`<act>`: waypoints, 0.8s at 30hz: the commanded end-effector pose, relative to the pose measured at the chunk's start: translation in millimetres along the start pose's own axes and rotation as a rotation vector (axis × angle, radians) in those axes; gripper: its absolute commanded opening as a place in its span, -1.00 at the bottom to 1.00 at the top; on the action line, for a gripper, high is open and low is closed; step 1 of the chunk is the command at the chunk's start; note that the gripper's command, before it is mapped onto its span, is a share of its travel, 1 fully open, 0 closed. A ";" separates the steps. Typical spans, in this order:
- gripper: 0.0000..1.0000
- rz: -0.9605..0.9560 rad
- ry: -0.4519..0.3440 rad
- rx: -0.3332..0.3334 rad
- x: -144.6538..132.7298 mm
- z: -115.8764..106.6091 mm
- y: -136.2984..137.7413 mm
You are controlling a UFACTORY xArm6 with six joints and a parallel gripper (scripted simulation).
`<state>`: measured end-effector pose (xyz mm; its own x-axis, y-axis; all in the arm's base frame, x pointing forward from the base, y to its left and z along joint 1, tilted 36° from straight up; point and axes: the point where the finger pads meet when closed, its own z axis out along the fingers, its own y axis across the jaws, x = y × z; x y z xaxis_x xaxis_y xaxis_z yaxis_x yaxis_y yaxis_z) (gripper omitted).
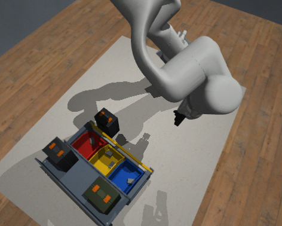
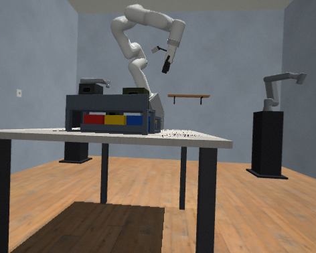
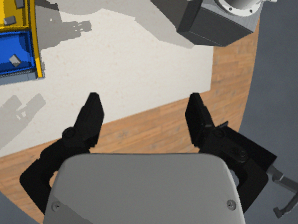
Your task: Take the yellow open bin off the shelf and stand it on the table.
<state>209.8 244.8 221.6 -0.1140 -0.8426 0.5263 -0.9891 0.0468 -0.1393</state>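
Note:
The yellow open bin [image 1: 101, 162] [image 2: 115, 120] [image 3: 19, 12] sits on the lower level of the grey shelf [image 1: 81, 176] [image 2: 106, 102], with two grey parts visible in it. It stands between the red bin [image 1: 83, 147] [image 2: 94, 119] and the blue bin [image 1: 120, 178] [image 2: 134, 120] [image 3: 10, 45], each showing a grey part. A yellow bar [image 1: 131, 155] [image 3: 36, 45] runs along the shelf's front. My gripper [image 1: 177, 123] [image 2: 165, 71] [image 3: 144, 103] is open and empty, high above the table and away from the shelf, tilted a little.
A black case [image 1: 107, 122] stands on the pale table top [image 1: 169, 155] [image 2: 203, 138] [image 3: 150, 65], close to the bar near the red bin's end. A dark case [image 1: 59, 155] [image 2: 90, 90] and an olive case [image 1: 102, 195] [image 2: 135, 91] stand on the shelf's upper board.

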 end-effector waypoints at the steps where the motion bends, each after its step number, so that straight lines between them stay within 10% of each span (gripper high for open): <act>1: 1.00 0.000 -0.003 0.001 -0.3 -1.2 -0.2; 15: 1.00 0.000 -0.003 0.001 -0.3 -1.2 -0.2; 24: 1.00 0.241 -0.098 0.021 46.1 16.0 7.0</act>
<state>199.9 200.5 228.5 -0.3198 -0.8510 0.4165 -0.9401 0.2302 -0.2516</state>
